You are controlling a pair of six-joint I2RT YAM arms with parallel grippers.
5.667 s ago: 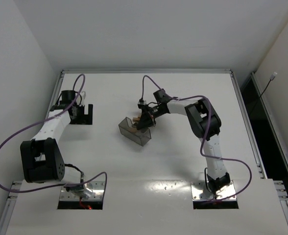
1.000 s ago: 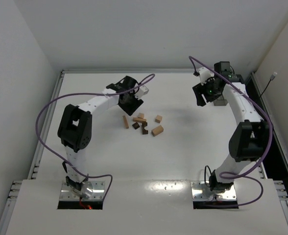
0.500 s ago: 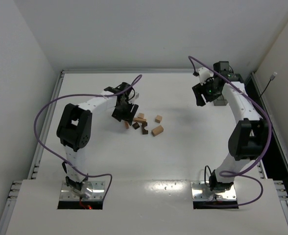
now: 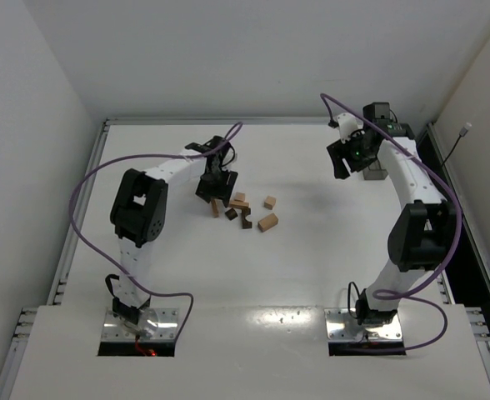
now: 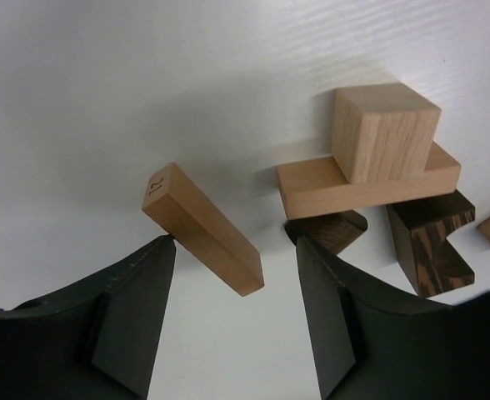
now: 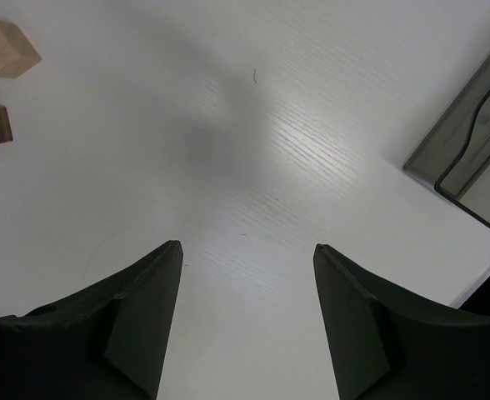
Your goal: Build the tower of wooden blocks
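Observation:
The wood blocks lie loose in a small cluster [image 4: 243, 210] on the white table, with no tower standing. In the left wrist view a tan cube [image 5: 384, 132] sits behind a flat tan plank [image 5: 312, 188], which lies beside two dark brown blocks [image 5: 427, 240]. A long tan block [image 5: 202, 229] lies flat at the cluster's left. My left gripper [image 4: 214, 190] [image 5: 235, 243] is open, with its fingers on either side of that block's near end. My right gripper [image 4: 342, 160] [image 6: 247, 248] hangs open over bare table at the back right.
The smoky-grey tray [image 4: 377, 172] [image 6: 470, 158] sits at the back right, beside the right gripper. Two more tan blocks [image 4: 270, 202] [image 4: 267, 222] lie right of the cluster. The table's raised rim [image 4: 245, 122] runs along the back.
The left gripper has swung down from behind the cluster onto the long tan block. The right arm is still. Since the oldest frame the blocks have left the tray, which moved to the back right.

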